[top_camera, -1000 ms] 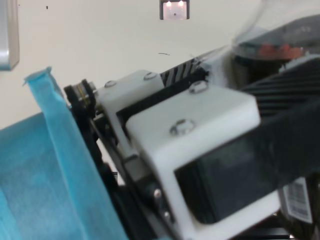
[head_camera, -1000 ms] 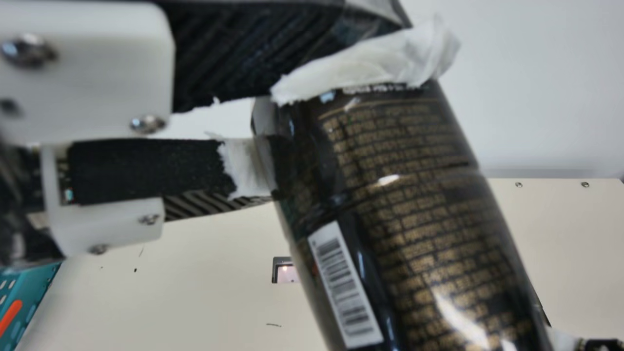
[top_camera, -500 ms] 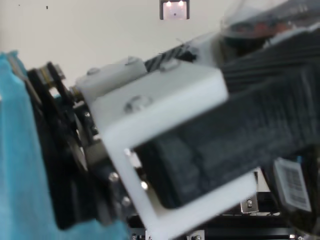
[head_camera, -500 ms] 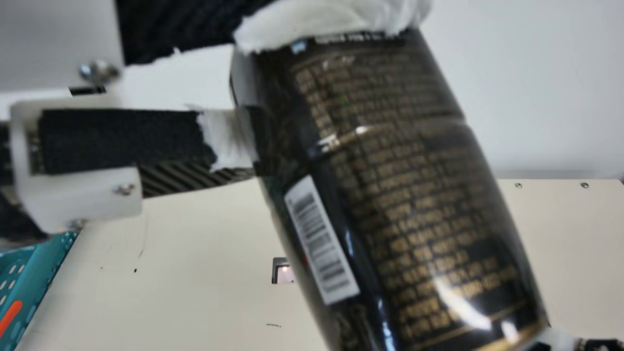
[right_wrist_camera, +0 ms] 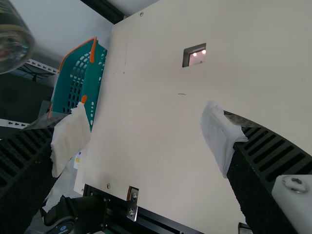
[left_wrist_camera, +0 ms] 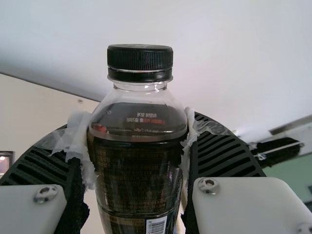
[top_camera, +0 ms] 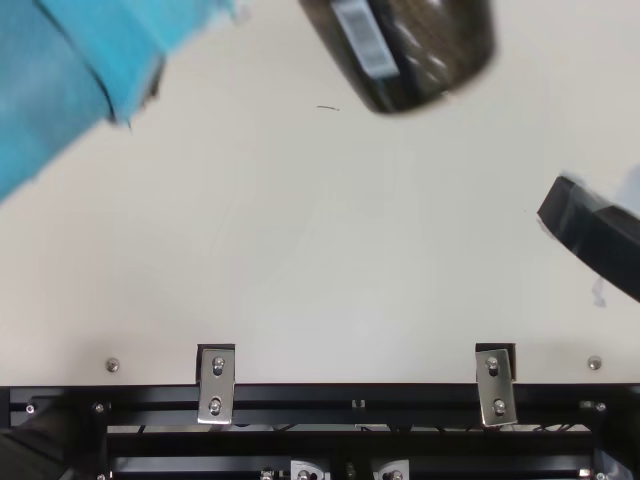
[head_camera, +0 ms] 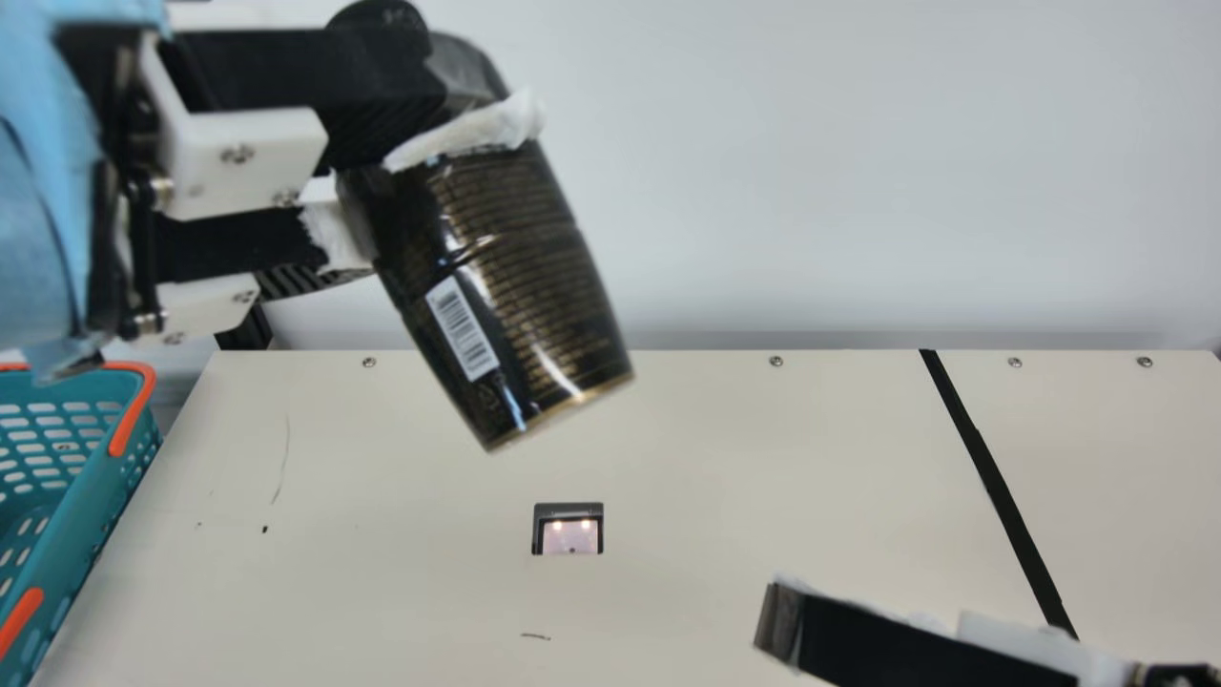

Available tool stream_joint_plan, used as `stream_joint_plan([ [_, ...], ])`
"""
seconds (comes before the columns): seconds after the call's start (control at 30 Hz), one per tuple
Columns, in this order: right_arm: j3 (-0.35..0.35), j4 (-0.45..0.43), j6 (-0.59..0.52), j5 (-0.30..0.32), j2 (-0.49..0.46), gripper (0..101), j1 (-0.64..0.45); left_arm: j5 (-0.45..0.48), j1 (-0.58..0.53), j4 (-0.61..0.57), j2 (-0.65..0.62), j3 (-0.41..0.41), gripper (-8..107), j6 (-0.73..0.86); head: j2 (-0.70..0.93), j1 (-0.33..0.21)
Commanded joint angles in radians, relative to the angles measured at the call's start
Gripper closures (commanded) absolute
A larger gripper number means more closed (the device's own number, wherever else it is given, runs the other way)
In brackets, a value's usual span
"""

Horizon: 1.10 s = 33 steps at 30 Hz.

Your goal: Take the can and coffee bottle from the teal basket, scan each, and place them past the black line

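Note:
High at the left of the main view, my left gripper (head_camera: 420, 167) is shut on the dark coffee bottle (head_camera: 534, 296), which hangs tilted, base down and barcode showing, above the table. In the left wrist view the gripper (left_wrist_camera: 139, 144) has its padded fingers on either side of the bottle (left_wrist_camera: 139, 180), black cap on. My right gripper (head_camera: 897, 634) is low at the right, over the table; in the right wrist view that gripper (right_wrist_camera: 146, 139) is open with nothing between its fingers. The teal basket (head_camera: 91, 520) stands at the left; the black line (head_camera: 992, 477) runs at the right.
A scanner window (head_camera: 569, 536) with two small lights is set into the cream table (head_camera: 382, 572), below and beyond the bottle in the main view. A black rail with metal brackets (top_camera: 216, 385) lines the table's near edge. A pale wall (head_camera: 858, 162) rises behind.
My left gripper has drawn away from the neck camera with the bottle still held, so both look smaller and higher up. The scanner window, black line and right finger are uncovered in the main view.

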Motion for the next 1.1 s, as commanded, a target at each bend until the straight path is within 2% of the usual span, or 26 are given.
stream_joint_plan([
  [0.0,0.0,0.0,0.0,0.0,0.0,0,0.0,0.006,0.052,-0.056,0.019,0.037,89,0.063,0.002,-0.027],
  [0.17,0.0,0.0,0.0,0.0,0.0,0,0.0,0.079,0.176,-0.233,0.07,0.094,89,0.23,0.002,-0.027],
  [0.3,0.0,0.0,0.0,0.0,0.0,0,0.0,0.183,0.305,-0.384,0.116,0.138,89,0.371,0.002,-0.027],
  [0.5,0.0,0.013,-0.003,-0.003,0.004,0,0.005,0.341,0.496,-0.541,0.192,0.205,89,0.557,0.002,-0.027],
  [0.53,0.0,0.027,-0.004,-0.007,0.009,0,0.011,0.272,0.409,-0.469,0.173,0.193,89,0.468,0.002,-0.027],
  [0.67,0.008,0.135,-0.023,-0.049,0.055,0,0.053,0.334,0.489,-0.542,0.193,0.205,89,0.552,0.002,-0.027],
  [0.9,0.042,0.41,-0.098,-0.195,0.217,0,0.171,0.338,0.495,-0.542,0.192,0.202,89,0.553,0.002,-0.027],
  [0.93,0.039,0.295,-0.088,-0.153,0.163,0,0.139,0.341,0.495,-0.545,0.194,0.203,89,0.55,0.002,-0.027],
  [0.97,0.042,0.34,-0.096,-0.177,0.189,0,0.158,0.347,0.496,-0.551,0.199,0.204,89,0.543,0.002,-0.027],
  [1.07,0.043,0.395,-0.097,-0.205,0.22,0,0.172,0.365,0.498,-0.574,0.216,0.222,89,0.508,0.002,-0.027],
])
